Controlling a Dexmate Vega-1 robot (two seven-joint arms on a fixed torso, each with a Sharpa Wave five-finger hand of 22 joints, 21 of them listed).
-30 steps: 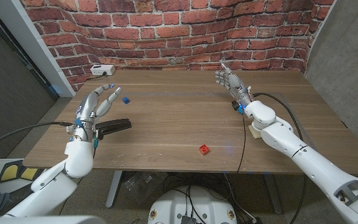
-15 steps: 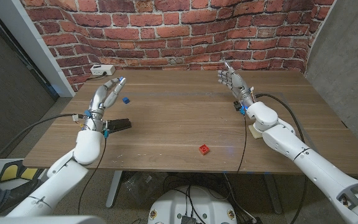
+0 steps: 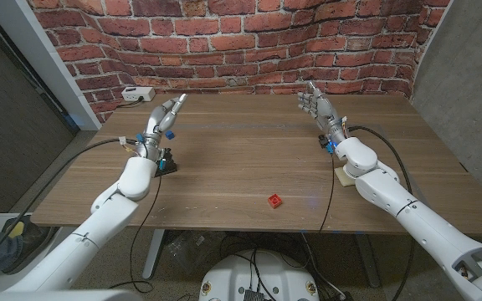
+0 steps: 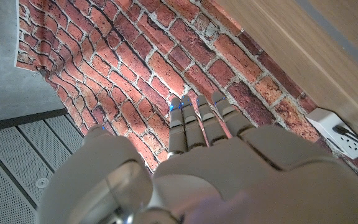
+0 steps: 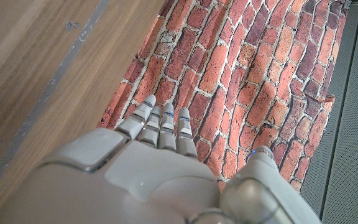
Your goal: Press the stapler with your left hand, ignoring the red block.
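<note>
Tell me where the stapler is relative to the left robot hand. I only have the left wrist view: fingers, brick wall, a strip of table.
Observer: In the head view the stapler sits on the table beside the left wrist, partly hidden by the arm. The left robot hand is raised beyond it, toward the wall, fingers apart, holding nothing.
Operator: Red block anywhere near it?
Observer: No. The red block lies near the table's front edge, around the middle, well apart from the stapler.
Operator: Right side?
Observer: The right robot hand is raised over the far right part of the table, open and empty.
</note>
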